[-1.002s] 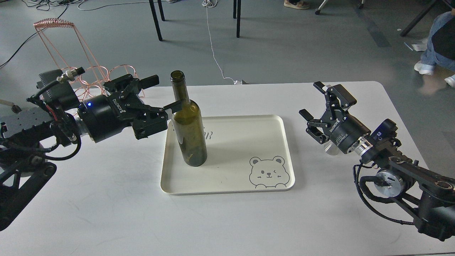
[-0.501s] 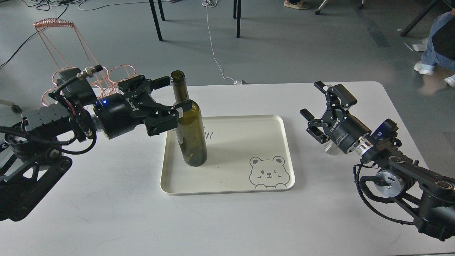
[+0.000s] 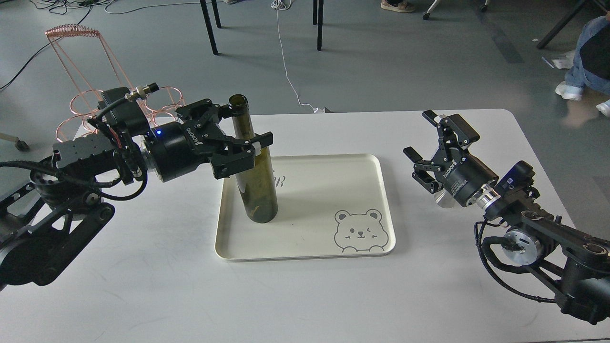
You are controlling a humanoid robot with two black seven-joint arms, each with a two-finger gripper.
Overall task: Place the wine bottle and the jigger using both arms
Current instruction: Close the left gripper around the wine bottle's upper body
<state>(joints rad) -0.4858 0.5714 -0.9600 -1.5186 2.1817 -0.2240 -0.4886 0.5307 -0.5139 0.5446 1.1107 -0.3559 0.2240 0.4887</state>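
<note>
Left tool (image 3: pixel 240 126) sat wide open, straddling the wine bottle (image 3: pixel 253 164) at the shoulder where the neck begins: near finger crossing in front of the glass, far finger up behind by the neck. Whether either finger touched the glass, can't tell. Bottle stood upright on the left part of the cream bear-print tray (image 3: pixel 305 247), long axis vertical, square to the tool's horizontal approach, so closing there should catch the neck base. Left arm was clearly the nearer one; bottle lay straight ahead between its fingers.

Right tool (image 3: pixel 436 145) was also open, empty, pointing up and away over the tabletop (image 3: pixel 305 295), well apart from the tray on its right. Jigger (image 3: pixel 445 200) looked to be the shiny piece just below and behind that tool's wrist, mostly hidden, so not confirmed.
</note>
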